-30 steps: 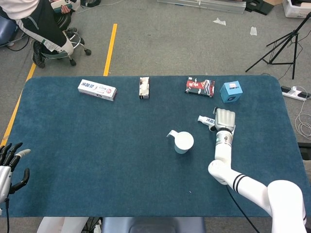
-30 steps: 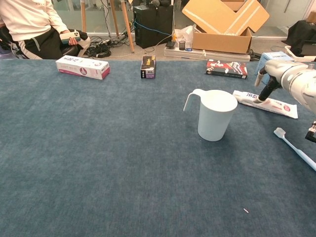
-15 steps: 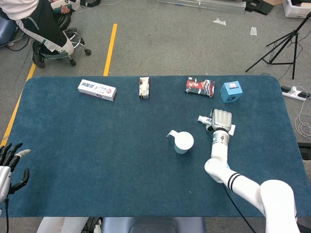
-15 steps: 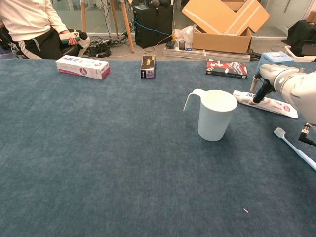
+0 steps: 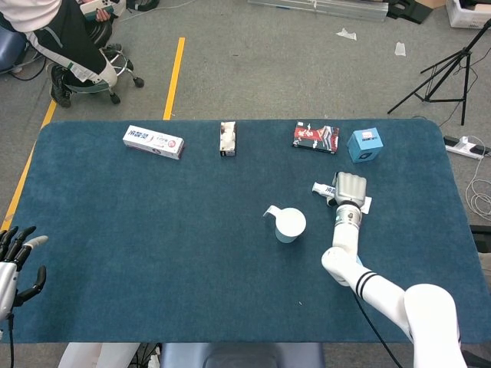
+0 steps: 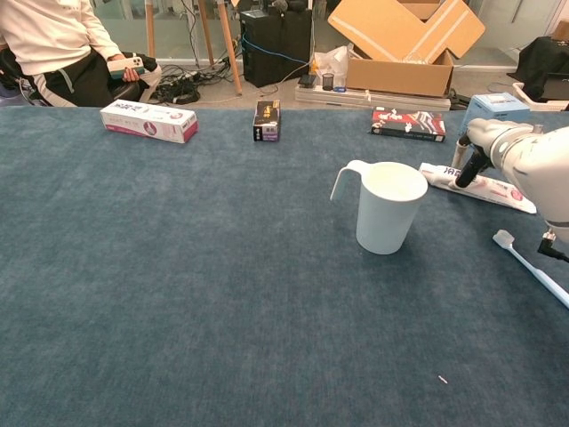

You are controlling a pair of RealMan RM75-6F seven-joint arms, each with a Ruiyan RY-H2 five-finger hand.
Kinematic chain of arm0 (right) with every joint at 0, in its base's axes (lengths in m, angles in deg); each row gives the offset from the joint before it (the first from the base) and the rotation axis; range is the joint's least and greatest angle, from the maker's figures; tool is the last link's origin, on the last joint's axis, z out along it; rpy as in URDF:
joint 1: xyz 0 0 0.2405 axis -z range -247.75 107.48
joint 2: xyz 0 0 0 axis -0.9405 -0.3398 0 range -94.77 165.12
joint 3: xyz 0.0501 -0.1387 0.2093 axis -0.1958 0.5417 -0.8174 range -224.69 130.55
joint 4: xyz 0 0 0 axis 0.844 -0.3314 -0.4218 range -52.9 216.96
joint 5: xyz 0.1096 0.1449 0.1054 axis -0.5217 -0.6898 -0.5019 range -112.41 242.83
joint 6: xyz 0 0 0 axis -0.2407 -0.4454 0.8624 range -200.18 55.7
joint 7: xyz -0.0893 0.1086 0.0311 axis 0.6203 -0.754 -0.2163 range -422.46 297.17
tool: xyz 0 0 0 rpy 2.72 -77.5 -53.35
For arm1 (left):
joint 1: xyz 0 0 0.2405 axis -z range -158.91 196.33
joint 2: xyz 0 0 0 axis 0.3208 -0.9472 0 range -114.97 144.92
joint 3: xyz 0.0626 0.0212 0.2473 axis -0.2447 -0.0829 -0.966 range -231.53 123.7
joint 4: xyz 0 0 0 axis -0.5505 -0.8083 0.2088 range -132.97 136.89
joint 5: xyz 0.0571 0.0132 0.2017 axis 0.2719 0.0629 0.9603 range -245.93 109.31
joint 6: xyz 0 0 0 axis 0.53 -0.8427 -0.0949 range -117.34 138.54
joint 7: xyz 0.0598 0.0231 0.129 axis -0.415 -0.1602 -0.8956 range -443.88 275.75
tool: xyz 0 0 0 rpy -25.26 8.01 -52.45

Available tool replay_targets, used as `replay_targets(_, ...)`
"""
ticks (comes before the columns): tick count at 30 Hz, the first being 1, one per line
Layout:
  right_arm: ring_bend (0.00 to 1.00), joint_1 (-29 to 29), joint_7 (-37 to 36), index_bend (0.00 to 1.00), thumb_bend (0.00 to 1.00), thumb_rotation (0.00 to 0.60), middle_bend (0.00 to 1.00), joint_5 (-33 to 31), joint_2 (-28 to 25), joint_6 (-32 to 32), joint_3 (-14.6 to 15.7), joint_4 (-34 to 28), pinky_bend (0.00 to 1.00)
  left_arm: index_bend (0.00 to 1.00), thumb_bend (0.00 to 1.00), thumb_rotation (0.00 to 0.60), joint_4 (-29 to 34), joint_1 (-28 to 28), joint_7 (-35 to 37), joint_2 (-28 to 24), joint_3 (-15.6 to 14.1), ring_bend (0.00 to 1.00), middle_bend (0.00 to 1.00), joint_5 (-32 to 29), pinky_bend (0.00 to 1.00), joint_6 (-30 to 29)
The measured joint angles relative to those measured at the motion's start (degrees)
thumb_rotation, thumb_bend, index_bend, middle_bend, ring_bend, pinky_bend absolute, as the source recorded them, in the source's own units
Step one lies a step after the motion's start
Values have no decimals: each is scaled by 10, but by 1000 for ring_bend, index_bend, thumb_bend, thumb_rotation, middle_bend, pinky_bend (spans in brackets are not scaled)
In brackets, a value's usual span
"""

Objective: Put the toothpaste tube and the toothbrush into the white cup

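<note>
The white cup (image 5: 290,225) (image 6: 388,206) stands upright near the table's middle, handle to the left. Just right of it and a little farther back, the toothpaste tube (image 5: 321,188) (image 6: 484,187) lies flat. My right hand (image 5: 350,188) (image 6: 508,149) hovers over the tube's left part with its fingers pointing mostly forward; a dark fingertip (image 6: 463,170) touches the tube, which stays on the cloth. The toothbrush (image 6: 532,267) with a light blue handle lies at the right, nearer than the tube; only the chest view shows it. My left hand (image 5: 16,264) is held above the front left edge, fingers apart and holding nothing.
Along the far edge lie a white toothpaste box (image 5: 153,142), a small dark box (image 5: 228,139), a red and black packet (image 5: 315,137) and a blue cube (image 5: 365,145). A seated person (image 6: 53,44) is beyond the far left corner.
My right hand has shifted slightly left and down onto the toothpaste tube. The cup, tube, toothbrush and left hand have not moved.
</note>
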Motion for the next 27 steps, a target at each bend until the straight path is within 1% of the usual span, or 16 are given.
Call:
replay_targets(8,1000,-3,-4,440,210,600,1000,7,9,5,-4,7,1000,221,497,600,1,-1,2,-2,0,18,141,0,31,-2)
replay_targets(20,1000,-7,1,449,227,600,1000,7,20,12,-10,26,1000,222,497,600,2,-2,4,-3,1,19,146,0,31,-3)
replay_targets(27,1000,-10,-1,483,285,600,1000,13,27,15,-14,36,1000,222,497,600,2,-2,5,-4,1,19,147,-1,30,-3)
